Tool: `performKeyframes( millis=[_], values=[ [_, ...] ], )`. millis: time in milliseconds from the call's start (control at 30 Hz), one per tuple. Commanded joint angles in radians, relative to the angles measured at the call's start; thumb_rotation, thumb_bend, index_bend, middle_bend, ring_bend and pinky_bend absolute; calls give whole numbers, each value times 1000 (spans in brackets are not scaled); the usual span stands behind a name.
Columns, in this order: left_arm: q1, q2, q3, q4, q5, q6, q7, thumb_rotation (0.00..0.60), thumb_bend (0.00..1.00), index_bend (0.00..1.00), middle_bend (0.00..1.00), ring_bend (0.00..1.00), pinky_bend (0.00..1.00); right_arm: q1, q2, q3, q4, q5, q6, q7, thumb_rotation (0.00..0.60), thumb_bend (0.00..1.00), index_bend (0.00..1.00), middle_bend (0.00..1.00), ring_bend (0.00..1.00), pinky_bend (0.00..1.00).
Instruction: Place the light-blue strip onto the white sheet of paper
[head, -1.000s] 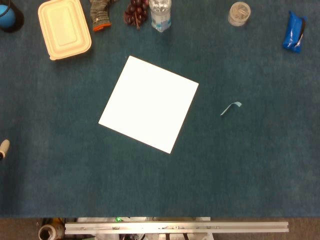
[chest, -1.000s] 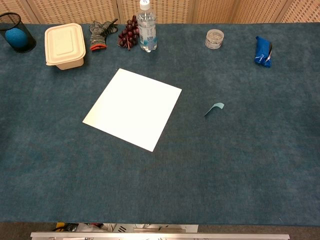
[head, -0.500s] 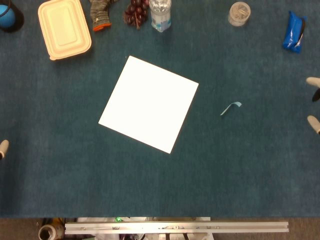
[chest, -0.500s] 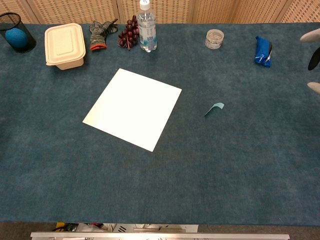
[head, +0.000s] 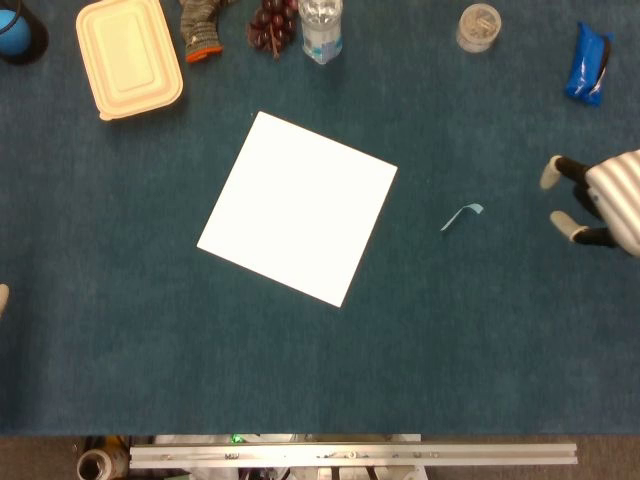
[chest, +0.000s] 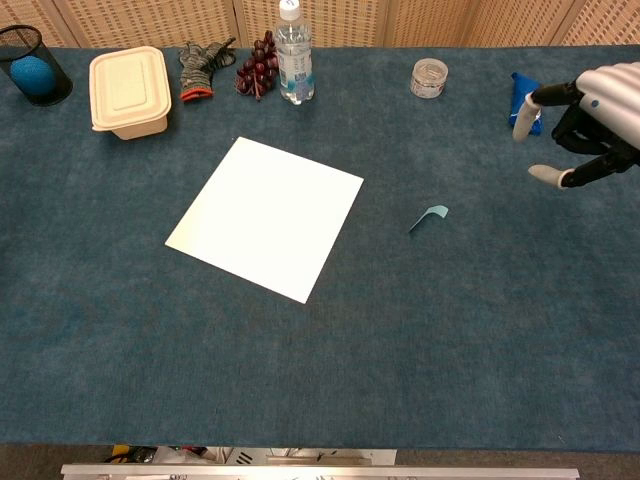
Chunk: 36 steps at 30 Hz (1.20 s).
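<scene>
My right hand sits at the right edge of the table, fingers spread apart and holding nothing, their pale tips pointing toward the table's middle; in the head view the same hand shows at the right border, partly cut off by the frame. Of my left hand I see only a pale fingertip at the left border of the head view; I cannot tell how its fingers stand.

Light-blue strip lies curled on the blue cloth, to the left of the right hand and apart from it, not touched; white sheet of paper lies flat further left, turned at an angle, well apart from the strip.

Just behind the right hand in the chest view: blue packet, partly covered by a finger. Along the far edge, right to left: small clear jar; water bottle upright; bunch of dark grapes; grey glove; cream lidded box; black mesh cup with a blue ball inside.
</scene>
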Motion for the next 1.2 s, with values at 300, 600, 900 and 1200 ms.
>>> performKeyframes(
  millis=[300, 600, 900, 1200],
  values=[
    [4, -6, 2, 10, 0, 0, -8, 600, 231, 152, 178, 159, 87, 136, -139, 5, 84, 116, -175, -140, 600, 226, 474, 1000, 1000, 1000],
    [9, -8, 4, 17, 1, 2, -16, 600, 230, 152, 178, 159, 87, 197, -238, -8, 165, 170, -238, -197, 600, 227, 489, 1000, 1000, 1000],
    [18, -10, 5, 29, -5, 6, -30, 600, 231, 151, 178, 159, 87, 242, -300, -28, 227, 232, -285, -265, 600, 228, 489, 1000, 1000, 1000],
    [20, -9, 4, 35, -4, 8, -39, 600, 231, 151, 178, 159, 87, 267, -349, -37, 279, 270, -295, -296, 600, 228, 489, 1000, 1000, 1000]
  ],
)
